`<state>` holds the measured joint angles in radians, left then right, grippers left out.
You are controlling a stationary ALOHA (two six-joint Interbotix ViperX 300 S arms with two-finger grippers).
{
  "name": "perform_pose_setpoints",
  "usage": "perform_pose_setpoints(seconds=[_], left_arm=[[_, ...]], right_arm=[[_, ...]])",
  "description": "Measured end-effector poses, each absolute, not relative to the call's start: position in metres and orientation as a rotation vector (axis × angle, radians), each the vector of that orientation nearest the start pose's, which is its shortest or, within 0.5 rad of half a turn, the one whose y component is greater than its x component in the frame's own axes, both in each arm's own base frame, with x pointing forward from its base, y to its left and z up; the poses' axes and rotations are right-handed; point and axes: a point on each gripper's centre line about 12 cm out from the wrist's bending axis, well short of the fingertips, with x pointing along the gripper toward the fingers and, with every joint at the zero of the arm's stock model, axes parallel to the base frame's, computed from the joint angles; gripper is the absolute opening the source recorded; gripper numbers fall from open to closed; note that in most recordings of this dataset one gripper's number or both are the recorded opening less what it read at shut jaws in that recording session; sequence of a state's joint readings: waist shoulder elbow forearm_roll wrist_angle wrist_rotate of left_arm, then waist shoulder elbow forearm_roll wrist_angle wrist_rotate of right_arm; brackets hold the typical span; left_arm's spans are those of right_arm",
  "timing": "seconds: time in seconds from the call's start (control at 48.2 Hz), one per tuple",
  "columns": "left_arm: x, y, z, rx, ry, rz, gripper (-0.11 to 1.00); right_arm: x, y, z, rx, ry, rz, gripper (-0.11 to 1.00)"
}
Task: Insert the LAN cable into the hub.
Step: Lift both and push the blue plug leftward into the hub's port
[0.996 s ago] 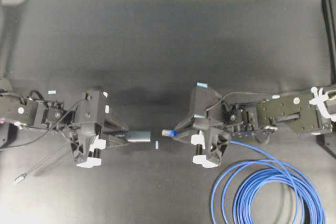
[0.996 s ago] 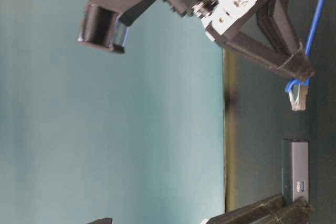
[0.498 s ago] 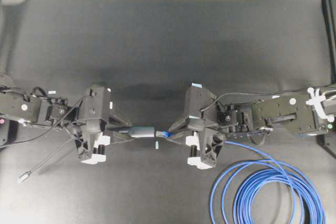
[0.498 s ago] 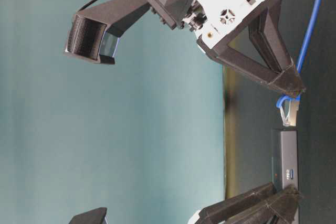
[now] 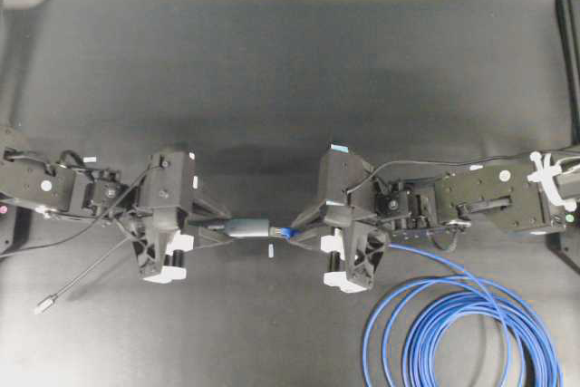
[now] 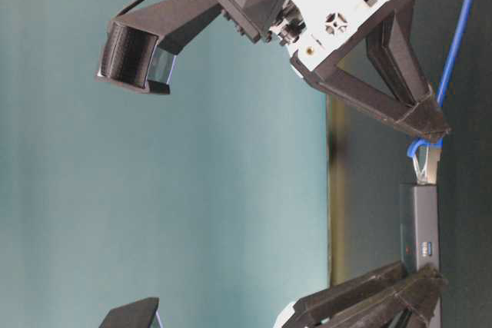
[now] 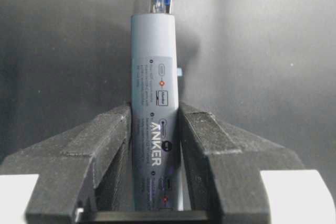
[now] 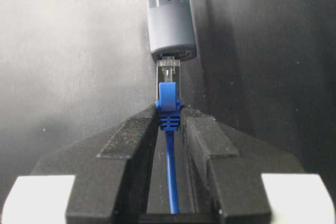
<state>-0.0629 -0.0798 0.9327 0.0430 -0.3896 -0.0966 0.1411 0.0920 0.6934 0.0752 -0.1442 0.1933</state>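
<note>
Grey hub [image 7: 153, 108] held level above the tabletop, port end facing the blue cable [image 5: 453, 328]; its clear plug [image 8: 169, 70] meets the port mouth, slack coiled below right.

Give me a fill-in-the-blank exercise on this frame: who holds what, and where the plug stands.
1. The left gripper is shut on the ____.
2. The right gripper grips the LAN cable by its ____ boot.
3. The clear plug tip sits at the hub's ____ port.
4. The spare cable lies in ____ on the black table.

Missing words: hub; blue; end; loops
</note>
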Motion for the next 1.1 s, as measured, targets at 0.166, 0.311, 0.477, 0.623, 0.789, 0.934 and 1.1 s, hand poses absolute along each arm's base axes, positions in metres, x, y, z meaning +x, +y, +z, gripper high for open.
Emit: perform_pose_setpoints(seconds=[0.166,0.311,0.477,0.623,0.789,0.934,1.1], left_arm=[[0.343,-0.025,0.150,-0.024,0.491,-0.073,0.28],[0.344,-0.027,0.148,-0.017,0.506,-0.078,0.28],[0.346,-0.027,0.149,-0.016,0.505,-0.078,0.28],[0.350,-0.027,0.149,-0.012,0.520,-0.076,0.28],[0.360,-0.028,0.148,0.008,0.588,-0.077,0.28],[0.368,-0.028,0.146,0.049,0.646,-0.087,0.28],[0.375,-0.029,0.147,0.071,0.661,-0.094,0.28]], right_arm=[[0.390,0.055,0.137,0.207,0.656,0.041,0.13],[0.390,0.055,0.137,0.208,0.654,0.042,0.13],[0.389,0.055,0.135,0.206,0.663,0.042,0.13],[0.388,0.056,0.133,0.200,0.708,0.041,0.13],[0.390,0.058,0.131,0.186,0.751,0.045,0.13],[0.392,0.059,0.129,0.177,0.780,0.046,0.13],[0.394,0.062,0.125,0.167,0.808,0.053,0.13]])
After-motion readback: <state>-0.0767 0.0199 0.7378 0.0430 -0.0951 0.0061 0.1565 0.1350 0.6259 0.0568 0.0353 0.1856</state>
